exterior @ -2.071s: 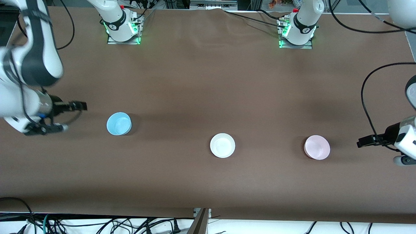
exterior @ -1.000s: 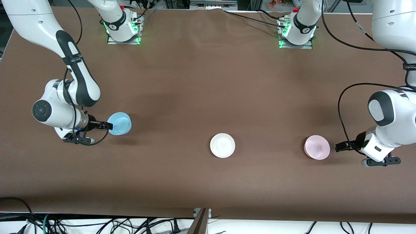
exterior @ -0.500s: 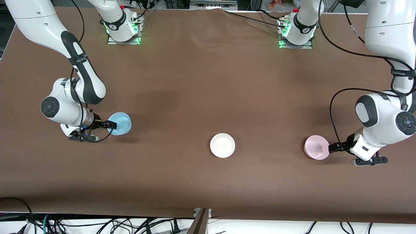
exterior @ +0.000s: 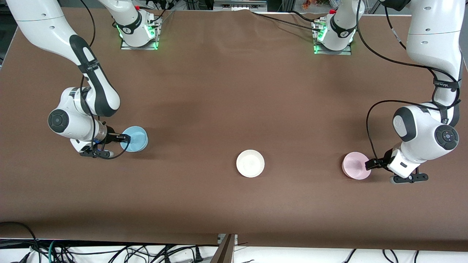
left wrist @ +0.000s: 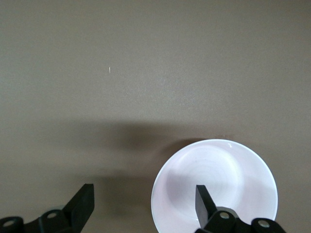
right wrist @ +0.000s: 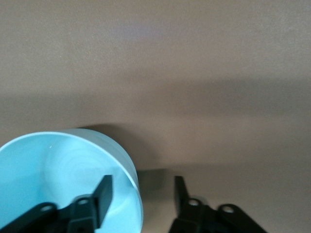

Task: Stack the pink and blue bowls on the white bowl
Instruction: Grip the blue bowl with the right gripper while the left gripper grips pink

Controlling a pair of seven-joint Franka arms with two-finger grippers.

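The right gripper (exterior: 122, 138) straddles the rim of the blue bowl (exterior: 136, 138) at the right arm's end of the table (exterior: 226, 91), fingers spread (one inside, one outside). The white bowl (exterior: 250, 163) sits mid-table, nearer the front camera. The pink bowl (exterior: 355, 165) sits toward the left arm's end, its rim between the left gripper's (exterior: 370, 164) parted fingers.

Even overhead light, all three views sharp enough for me.

On my front view the brown worktop (exterior: 226, 95) is evenly lit with soft arm shadows; the blue bowl (right wrist: 58, 174) throws a dark shadow, and the wrist views' near fingers (right wrist: 103, 193) look slightly soft.
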